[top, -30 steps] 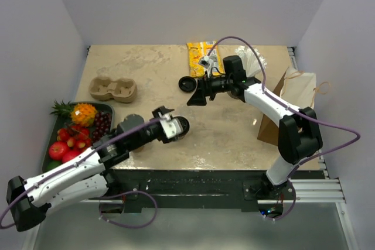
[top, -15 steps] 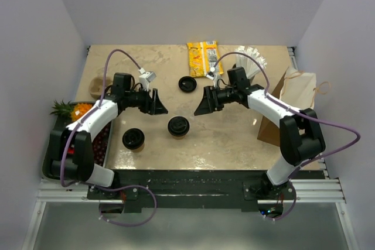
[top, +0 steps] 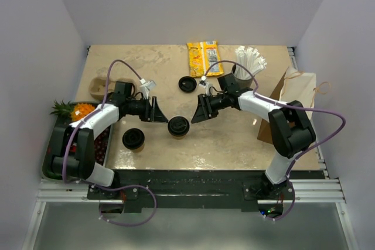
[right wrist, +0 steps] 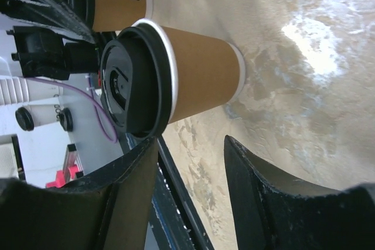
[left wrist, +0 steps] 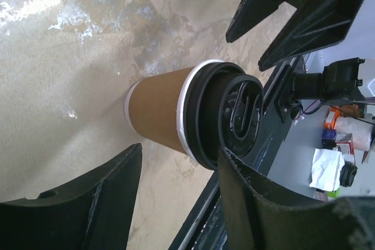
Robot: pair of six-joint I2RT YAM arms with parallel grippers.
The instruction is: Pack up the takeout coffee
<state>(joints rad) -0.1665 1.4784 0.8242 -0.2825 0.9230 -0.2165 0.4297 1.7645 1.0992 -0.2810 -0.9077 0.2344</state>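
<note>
Two kraft cups stand lidded on the table. The nearer cup [top: 133, 139] sits towards the front left, well apart from both claws. The middle cup [top: 178, 126] stands just beyond it, upright, its black lid [left wrist: 237, 115] pressed onto the white rim.

Both claws point at this middle cup from opposite sides. The left gripper [top: 159, 111] is partly open, and its wrist view shows the cup just ahead of the gap and not clamped. The right gripper [top: 198, 112] is also partly open, with the cup just ahead of its fingers [right wrist: 258, 191].

Farther back, fruit [top: 82, 111] lies at the left edge, and the cardboard carrier [top: 94, 89] is partly hidden behind the left arm. A loose black lid [top: 187, 84] lies alone. Beyond it are a yellow packet [top: 202, 57], a grey cup of straws [top: 246, 65] and a paper bag [top: 296, 89].
</note>
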